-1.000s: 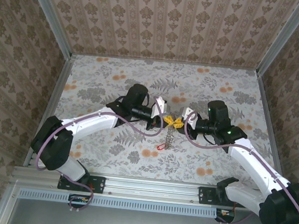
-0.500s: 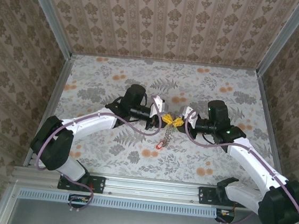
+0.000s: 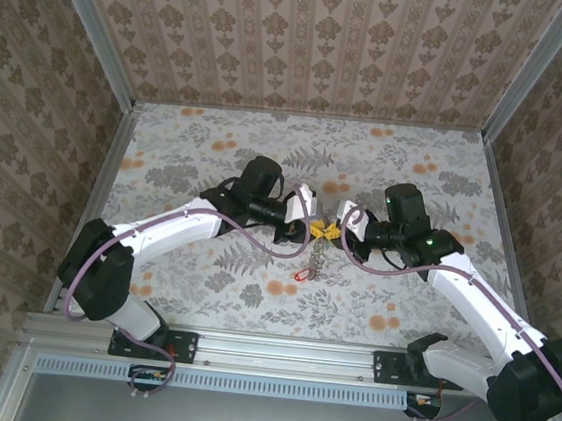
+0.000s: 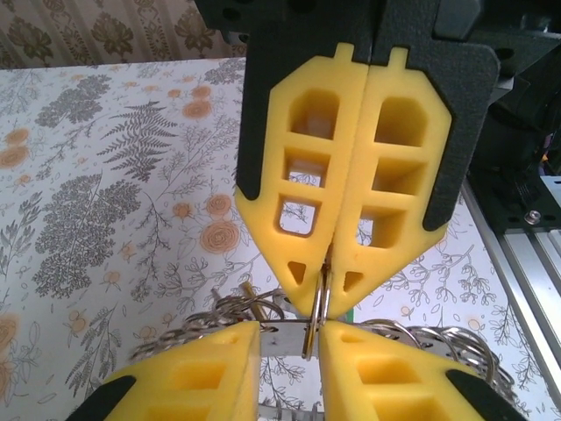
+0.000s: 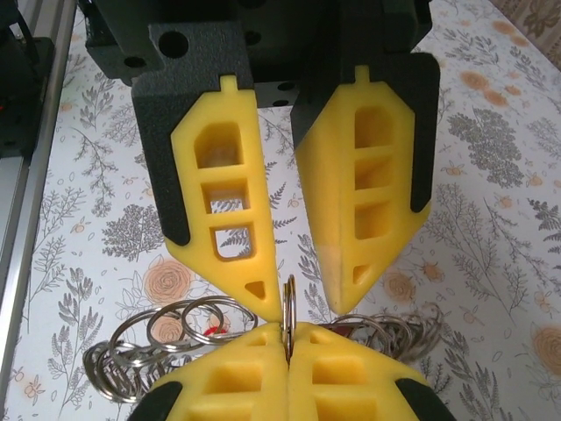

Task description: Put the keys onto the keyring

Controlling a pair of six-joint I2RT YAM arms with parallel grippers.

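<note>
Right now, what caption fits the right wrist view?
Right gripper shut on one upright ring of the keyring, facing the open left gripper, above a floral tabletop.

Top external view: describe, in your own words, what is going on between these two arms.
Both arms meet over the middle of the table. The right gripper is shut on one ring of the keyring, whose chain trails toward the near edge. The left gripper faces it tip to tip, fingers apart beside that ring. A red key sits at the chain's near end.
</note>
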